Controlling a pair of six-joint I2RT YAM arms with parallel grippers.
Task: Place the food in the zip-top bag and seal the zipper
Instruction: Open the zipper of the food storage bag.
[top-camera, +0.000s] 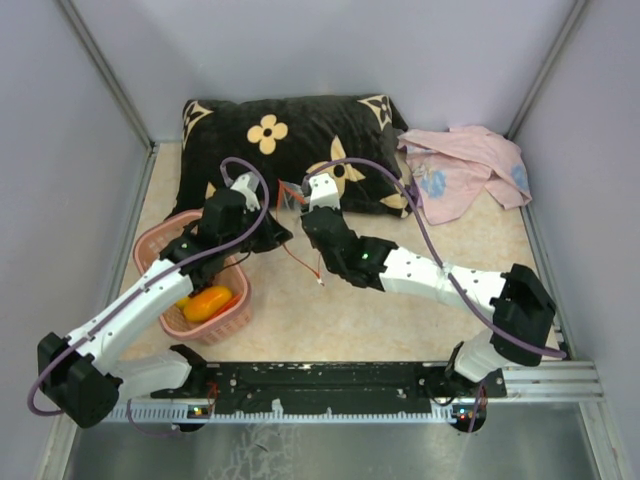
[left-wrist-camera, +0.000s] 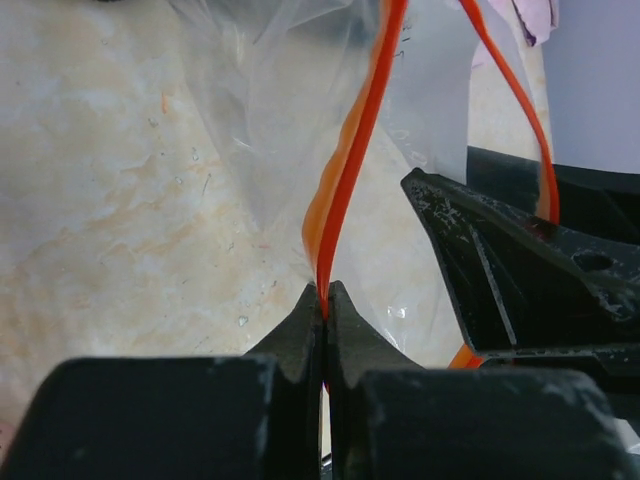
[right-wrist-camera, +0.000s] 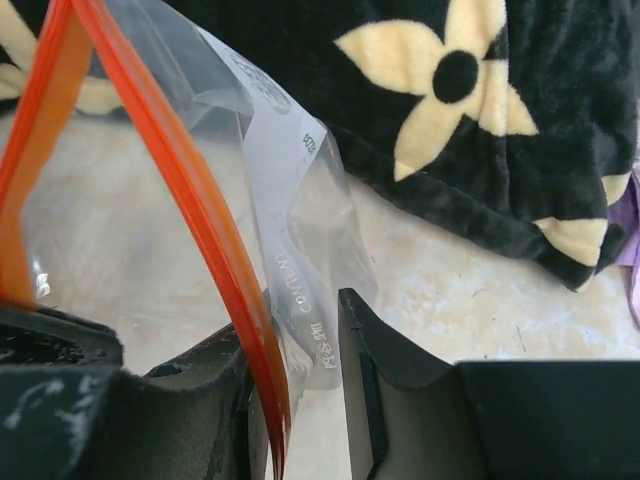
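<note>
The clear zip-top bag (top-camera: 290, 205) hangs between my two grippers in front of the pillow. Its red-orange zipper (left-wrist-camera: 350, 170) runs up from my left gripper (left-wrist-camera: 325, 300), which is shut on the strip. In the top view the left gripper (top-camera: 272, 232) sits just left of the bag. My right gripper (right-wrist-camera: 300, 340) has its jaws apart, with the bag's film (right-wrist-camera: 290, 200) and the zipper (right-wrist-camera: 200, 200) loose between them, the strip against the left finger. It also shows in the top view (top-camera: 305, 215). An orange and yellow food piece (top-camera: 210, 300) lies in the pink basket (top-camera: 150, 245).
A black pillow with cream flowers (top-camera: 290, 140) lies at the back, close behind the bag. A pink cloth (top-camera: 465, 170) lies at the back right. The basket stands under my left arm. Grey walls enclose the table.
</note>
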